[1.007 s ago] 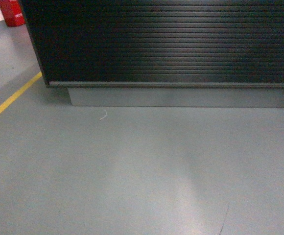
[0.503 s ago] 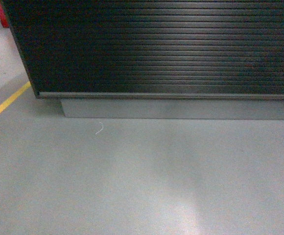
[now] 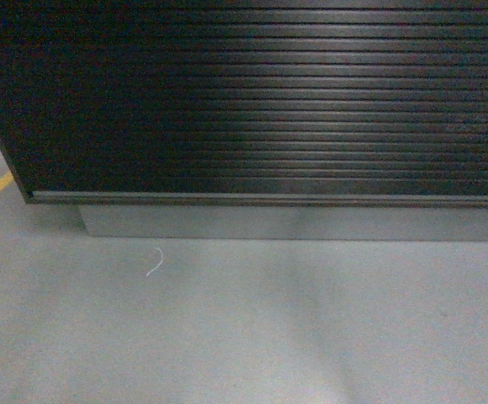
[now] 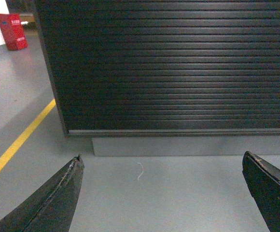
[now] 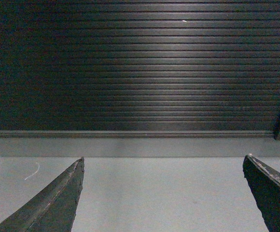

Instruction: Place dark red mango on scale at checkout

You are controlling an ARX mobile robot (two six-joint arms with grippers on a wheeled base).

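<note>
Black checkout counter with horizontally ribbed front (image 3: 261, 101) on a grey base plinth (image 3: 294, 224), standing on grey floor (image 3: 244, 337). Left gripper (image 4: 161, 166) and right gripper (image 5: 162, 166): fingers spread wide, empty. Mango and scale lie outside every view.

Pretty dim all round and a bit soft and grainy. The ribbed checkout front (image 3: 261, 101) catches a pale sheen mid-panel and goes nearly black toward its left side. The floor (image 3: 252, 328) shows faint diffuse glare, plus a shadow under the plinth.
</note>
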